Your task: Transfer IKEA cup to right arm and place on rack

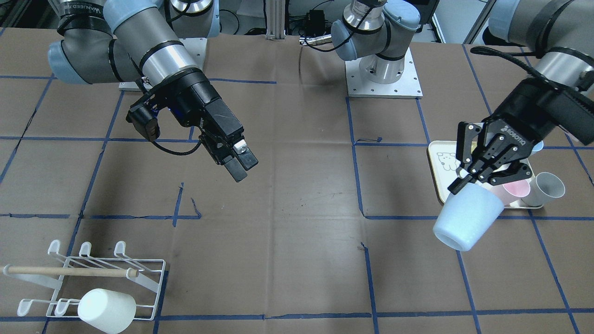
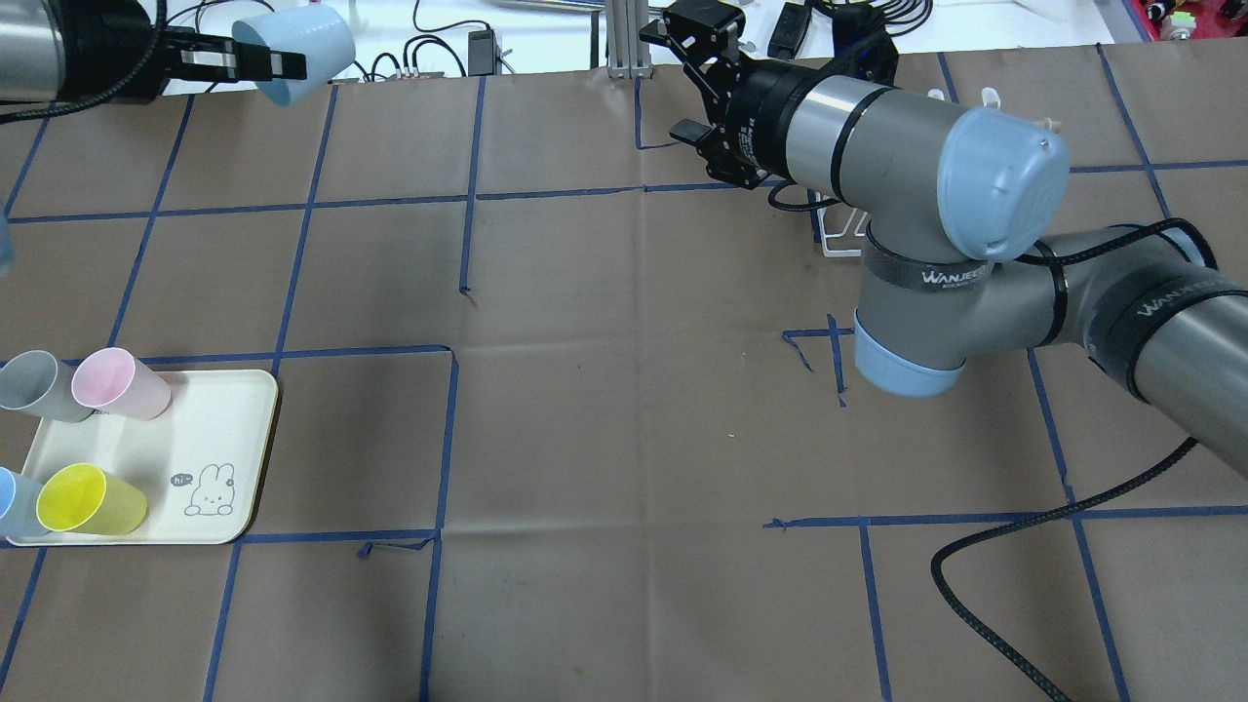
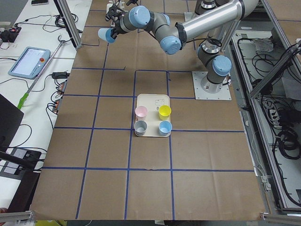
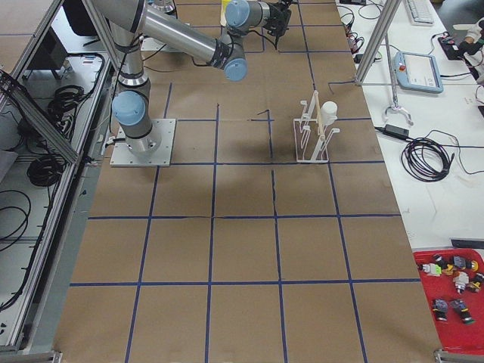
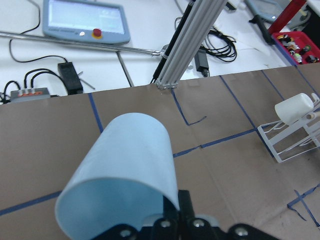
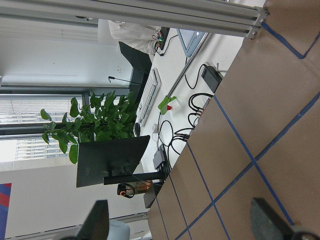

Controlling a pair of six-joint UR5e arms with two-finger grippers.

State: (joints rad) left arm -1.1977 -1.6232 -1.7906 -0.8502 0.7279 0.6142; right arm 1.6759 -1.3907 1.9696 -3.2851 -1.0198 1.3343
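Observation:
My left gripper (image 1: 469, 182), with two fingers, is shut on a light-blue cup (image 1: 468, 218) and holds it in the air, tilted mouth-down, near the cream tray. The cup fills the left wrist view (image 5: 125, 175) and shows at the top left of the overhead view (image 2: 304, 47). My right gripper (image 1: 241, 166), with flat padded fingers, hangs open and empty above the table's middle; its fingertips (image 6: 97, 220) stand wide apart in the right wrist view. The white wire rack (image 1: 148, 278) with a wooden dowel stands at the table's corner on my right side and carries a white cup (image 1: 106, 310).
The cream tray with a rabbit drawing (image 2: 234, 429) holds pink (image 2: 122, 382), grey (image 2: 34, 385), yellow (image 2: 88, 499) and blue cups. The rack also shows in the left wrist view (image 5: 295, 137) and the exterior right view (image 4: 314, 130). Blue tape lines cross the brown table.

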